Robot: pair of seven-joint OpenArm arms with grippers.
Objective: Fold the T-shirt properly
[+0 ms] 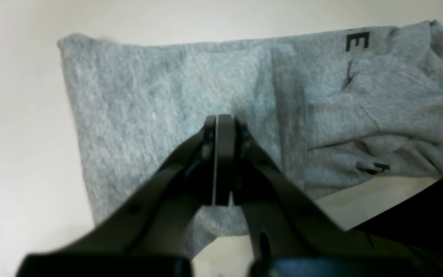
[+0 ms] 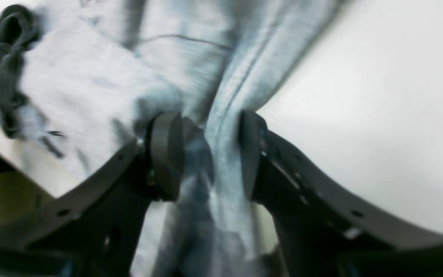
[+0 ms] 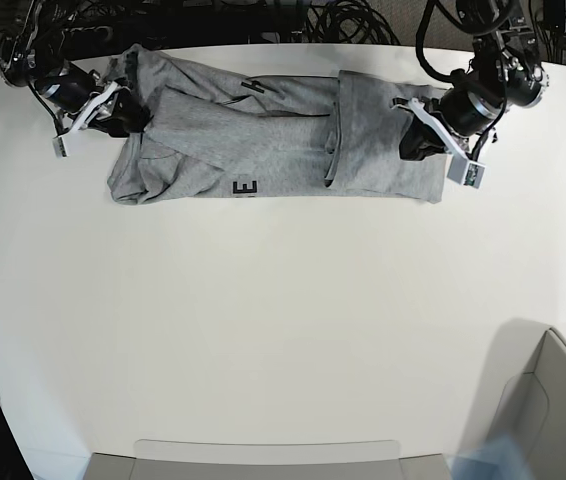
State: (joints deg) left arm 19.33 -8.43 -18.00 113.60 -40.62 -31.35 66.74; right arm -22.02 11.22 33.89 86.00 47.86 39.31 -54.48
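Note:
The heather-grey T-shirt (image 3: pixel 263 140) lies in a long band across the far side of the white table (image 3: pixel 283 320), with a black letter E (image 3: pixel 246 187) on its near edge. My left gripper (image 3: pixel 413 143) is over the shirt's right end. In the left wrist view its fingers (image 1: pixel 219 154) are pressed together above the plain grey cloth (image 1: pixel 148 96), with nothing between them. My right gripper (image 3: pixel 126 117) is at the shirt's left end. In the right wrist view (image 2: pixel 210 154) its jaws are part open around a thick bunched fold of the cloth (image 2: pixel 90 84); this view is blurred.
A grey bin (image 3: pixel 563 400) stands at the near right corner and a flat grey tray (image 3: pixel 263 458) at the near edge. Dark cables (image 3: pixel 343 20) run behind the table's far edge, close to both arms.

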